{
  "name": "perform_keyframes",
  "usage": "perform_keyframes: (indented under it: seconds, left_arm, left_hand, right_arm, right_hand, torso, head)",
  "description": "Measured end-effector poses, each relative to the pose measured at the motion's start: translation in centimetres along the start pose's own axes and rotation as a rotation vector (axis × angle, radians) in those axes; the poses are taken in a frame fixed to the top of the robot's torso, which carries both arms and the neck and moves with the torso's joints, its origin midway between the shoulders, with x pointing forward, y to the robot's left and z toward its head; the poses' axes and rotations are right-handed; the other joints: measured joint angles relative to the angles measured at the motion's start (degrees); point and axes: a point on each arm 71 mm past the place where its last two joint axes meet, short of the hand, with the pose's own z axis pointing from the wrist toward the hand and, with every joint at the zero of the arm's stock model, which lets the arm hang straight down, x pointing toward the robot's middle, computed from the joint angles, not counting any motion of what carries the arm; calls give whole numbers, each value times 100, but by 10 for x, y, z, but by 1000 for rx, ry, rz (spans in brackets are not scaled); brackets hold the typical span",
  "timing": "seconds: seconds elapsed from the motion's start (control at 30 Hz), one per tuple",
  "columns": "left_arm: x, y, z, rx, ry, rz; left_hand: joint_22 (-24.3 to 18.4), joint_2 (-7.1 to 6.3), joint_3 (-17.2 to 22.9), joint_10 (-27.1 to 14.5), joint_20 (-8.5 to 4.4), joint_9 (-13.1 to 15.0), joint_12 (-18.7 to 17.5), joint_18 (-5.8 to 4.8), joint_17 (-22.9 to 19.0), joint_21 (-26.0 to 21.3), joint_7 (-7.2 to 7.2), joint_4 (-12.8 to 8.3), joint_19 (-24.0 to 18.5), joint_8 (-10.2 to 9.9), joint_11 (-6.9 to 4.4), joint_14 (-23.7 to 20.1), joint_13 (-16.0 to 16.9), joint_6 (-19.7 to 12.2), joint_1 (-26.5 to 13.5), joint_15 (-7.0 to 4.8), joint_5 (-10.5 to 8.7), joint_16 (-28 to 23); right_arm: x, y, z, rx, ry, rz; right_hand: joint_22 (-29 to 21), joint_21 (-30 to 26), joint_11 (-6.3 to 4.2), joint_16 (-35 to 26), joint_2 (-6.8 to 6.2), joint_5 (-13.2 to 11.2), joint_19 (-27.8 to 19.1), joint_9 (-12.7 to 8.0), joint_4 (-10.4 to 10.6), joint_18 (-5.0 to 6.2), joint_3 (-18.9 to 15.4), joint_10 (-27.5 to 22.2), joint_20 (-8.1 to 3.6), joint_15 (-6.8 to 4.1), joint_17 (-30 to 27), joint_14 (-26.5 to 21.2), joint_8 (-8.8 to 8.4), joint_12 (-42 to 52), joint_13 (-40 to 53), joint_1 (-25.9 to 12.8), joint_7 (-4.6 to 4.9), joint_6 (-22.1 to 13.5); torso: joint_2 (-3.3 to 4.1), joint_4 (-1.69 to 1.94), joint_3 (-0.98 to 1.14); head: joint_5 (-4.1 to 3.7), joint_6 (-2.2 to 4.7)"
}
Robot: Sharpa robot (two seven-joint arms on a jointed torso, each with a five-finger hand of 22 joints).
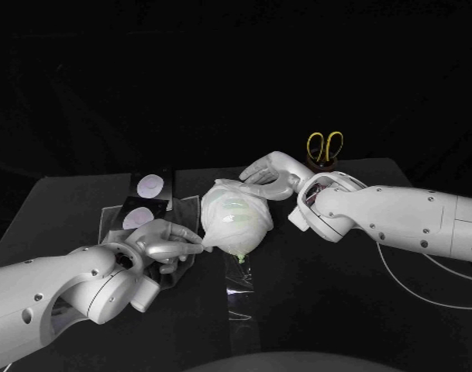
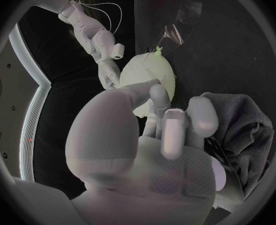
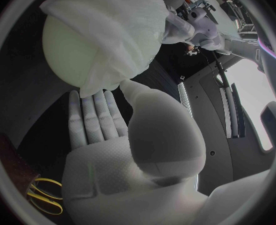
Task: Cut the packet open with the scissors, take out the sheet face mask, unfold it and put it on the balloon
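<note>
The pale green round balloon [image 1: 239,226] lies mid-table. The white sheet face mask [image 1: 227,195] is out of its packet, unfolded and draped over the balloon's far end, though bunched. The left hand [image 1: 167,246], nearly closed, pinches the mask's edge at the balloon's near-left side. The right hand [image 1: 271,172] lays straight, close-set fingers at the mask's edge behind the balloon; whether it pinches I cannot tell. The black foil packet [image 1: 146,200] lies left of the balloon, and the yellow-handled scissors [image 1: 325,146] stand beyond it. Probably only smoothing remains.

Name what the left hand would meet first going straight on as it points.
Probably the balloon, with the mask draped over it: the left hand points at its side from close by, pinching the mask's edge.
</note>
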Motion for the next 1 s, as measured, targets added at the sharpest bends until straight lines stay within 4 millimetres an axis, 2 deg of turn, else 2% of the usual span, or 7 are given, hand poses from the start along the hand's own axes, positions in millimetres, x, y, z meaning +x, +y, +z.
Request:
perform_keyframes:
  seconds: [0.37, 0.57, 0.6, 1.0]
  left_arm:
    - [-9, 4, 1, -3, -6, 50]
    - [-6, 5, 1, -14, 40, 86]
    - [-6, 5, 1, -16, 48, 92]
    - [2, 7, -1, -44, 151, 167]
  left_hand:
    - [82, -39, 95, 0, -42, 0, 0, 0, 0, 27, -23, -63, 42, 83, -1, 0, -86, 18, -38, 1, -1, 21]
    - [89, -47, 111, 2, -42, 0, 0, 0, 0, 50, -8, -79, 42, 85, -3, 1, -86, 34, -45, 1, -2, 21]
    - [90, -49, 112, 41, -42, 0, -1, 0, 0, 50, -8, -79, 42, 86, -42, 1, -94, 34, -47, 1, -2, 21]
    - [122, -67, 151, 47, -21, 0, 0, -1, 0, 50, -8, -119, 63, 100, -48, 1, -97, 34, -65, 2, 5, 21]
  right_arm:
    - [0, 0, 0, 2, 1, -1]
    - [1, 0, 0, 3, 2, -1]
    - [1, 0, 0, 3, 2, -1]
    - [2, 0, 1, 9, 5, 0]
  right_hand:
    - [-31, 0, 0, -14, 3, 0, 0, -9, 16, -10, -16, 0, 0, 0, -19, -1, 0, 0, 0, -49, -1, 0]
    - [-50, 0, 0, -36, 24, 0, 0, -10, 32, -12, -32, 0, 0, 0, -25, -1, 0, 0, -3, -71, -2, 0]
    - [-56, 0, 0, -36, 24, 0, 0, -10, 32, -12, -32, 0, 0, 0, -26, -1, 0, 0, -3, -71, -2, 0]
    - [-64, 0, 0, -36, 2, 0, -1, -14, 32, -17, -32, -1, 0, 0, -32, -1, 0, 0, -4, -93, -11, 8]
  torso:
    - [1, 2, 1]
    - [1, 4, 1]
    - [1, 4, 1]
    - [1, 4, 0]
  head:
    - [-10, -8]
    - [-12, -12]
    - [-11, -14]
    - [-26, -17]
